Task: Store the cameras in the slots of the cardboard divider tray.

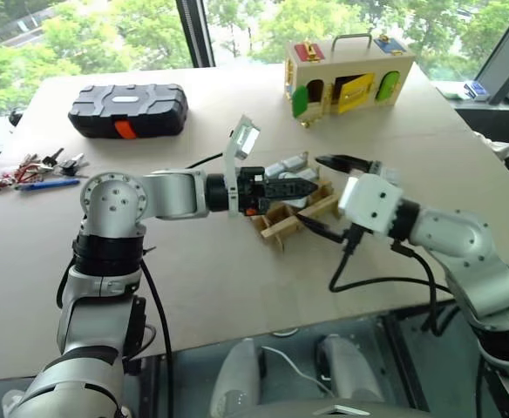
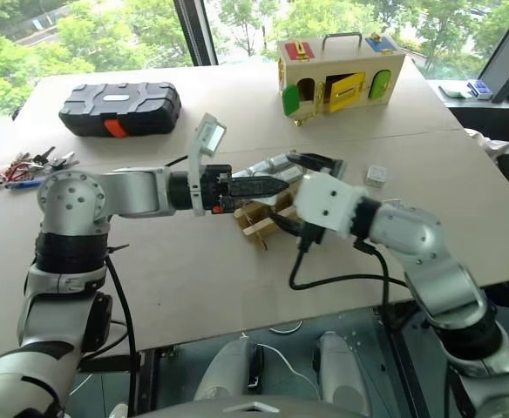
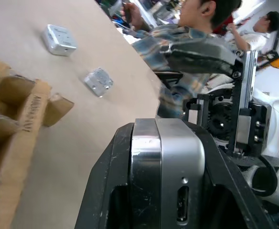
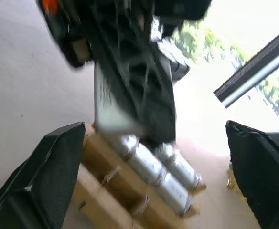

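Left gripper (image 1: 300, 185) level, clamping camera (image 3: 161, 171) above tray (image 1: 276, 228).

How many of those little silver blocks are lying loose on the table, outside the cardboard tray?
2. The nearer block lies just off the cardboard tray; the farther block lies beyond it. The arms may hide others.

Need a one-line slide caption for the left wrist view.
Left hand shut on a camera beside the cardboard divider tray; two more cameras lie on the table.
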You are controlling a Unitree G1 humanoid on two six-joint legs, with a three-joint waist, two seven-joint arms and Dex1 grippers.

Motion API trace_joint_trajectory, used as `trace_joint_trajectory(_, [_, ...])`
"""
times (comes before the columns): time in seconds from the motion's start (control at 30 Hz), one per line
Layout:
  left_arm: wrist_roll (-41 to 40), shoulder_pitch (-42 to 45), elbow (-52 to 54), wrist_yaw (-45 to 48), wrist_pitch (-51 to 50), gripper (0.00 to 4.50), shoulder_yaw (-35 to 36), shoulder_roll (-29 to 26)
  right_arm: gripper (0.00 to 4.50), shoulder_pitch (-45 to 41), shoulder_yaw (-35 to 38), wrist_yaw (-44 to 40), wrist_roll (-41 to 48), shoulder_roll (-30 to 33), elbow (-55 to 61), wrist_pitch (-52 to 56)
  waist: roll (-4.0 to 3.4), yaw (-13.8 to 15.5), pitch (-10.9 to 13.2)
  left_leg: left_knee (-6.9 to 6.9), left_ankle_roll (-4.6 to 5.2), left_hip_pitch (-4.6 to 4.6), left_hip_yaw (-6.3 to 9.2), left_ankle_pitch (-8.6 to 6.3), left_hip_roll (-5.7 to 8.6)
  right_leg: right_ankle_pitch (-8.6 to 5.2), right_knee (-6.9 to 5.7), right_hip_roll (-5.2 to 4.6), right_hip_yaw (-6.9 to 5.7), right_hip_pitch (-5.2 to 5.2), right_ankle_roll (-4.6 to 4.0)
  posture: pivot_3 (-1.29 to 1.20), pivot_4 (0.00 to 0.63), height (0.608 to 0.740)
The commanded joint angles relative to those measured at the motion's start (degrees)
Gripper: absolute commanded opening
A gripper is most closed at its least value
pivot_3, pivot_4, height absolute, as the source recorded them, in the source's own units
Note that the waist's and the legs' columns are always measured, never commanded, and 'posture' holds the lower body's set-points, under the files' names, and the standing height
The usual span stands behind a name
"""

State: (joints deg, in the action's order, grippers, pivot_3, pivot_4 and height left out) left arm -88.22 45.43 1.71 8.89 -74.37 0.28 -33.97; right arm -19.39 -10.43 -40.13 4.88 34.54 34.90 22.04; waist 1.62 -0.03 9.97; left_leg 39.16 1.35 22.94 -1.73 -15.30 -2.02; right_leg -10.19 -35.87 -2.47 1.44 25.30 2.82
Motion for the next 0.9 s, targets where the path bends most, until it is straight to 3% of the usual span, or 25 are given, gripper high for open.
trace_joint_trajectory(0.03, [11.7, 2.4, 3.9, 6.0, 4.6, 0.80, -2.1, -1.7, 4.50, 7.3, 10.6, -4.1, 7.5, 3.2, 2.6, -0.1, 0.00, 0.5, 0.0, 0.00, 0.00, 0.01, 0.00, 0.00, 0.02, 0.00, 0.01, 0.00, 0.01, 0.00, 0.00, 0.00, 0.150, 0.740])
trace_joint_trajectory(0.3, [35.8, 3.7, 1.4, 26.2, 13.5, 0.80, -14.1, -7.0, 4.50, 17.9, 26.1, -13.2, 20.6, 10.1, 5.0, -1.9, -0.01, 0.4, 0.0, -0.01, 0.01, -0.10, -0.07, 0.00, 0.02, -0.09, 0.03, 0.04, 0.11, -0.04, 0.12, 0.00, 0.150, 0.740])
trace_joint_trajectory(0.53, [48.3, 4.5, -4.3, 36.4, 19.4, 0.80, -19.7, -4.8, 4.50, 18.4, 25.7, -12.2, 20.3, 10.6, 5.2, -3.8, 0.00, 0.5, 0.0, 0.03, 0.01, -0.10, -0.03, 0.00, -0.06, -0.11, 0.00, 0.14, 0.12, -0.06, 0.15, 0.00, 0.150, 0.740])
trace_joint_trajectory(0.9, [64.2, 6.0, -9.5, 43.3, 25.2, 0.80, -24.9, -1.6, 4.50, 20.7, 25.7, -9.8, 18.3, 10.7, 7.5, -4.6, 0.01, 0.8, 0.0, 0.06, 0.02, 0.00, -0.02, -0.01, -0.04, -0.11, 0.03, 0.14, 0.16, -0.03, 0.16, 0.00, 0.150, 0.740])
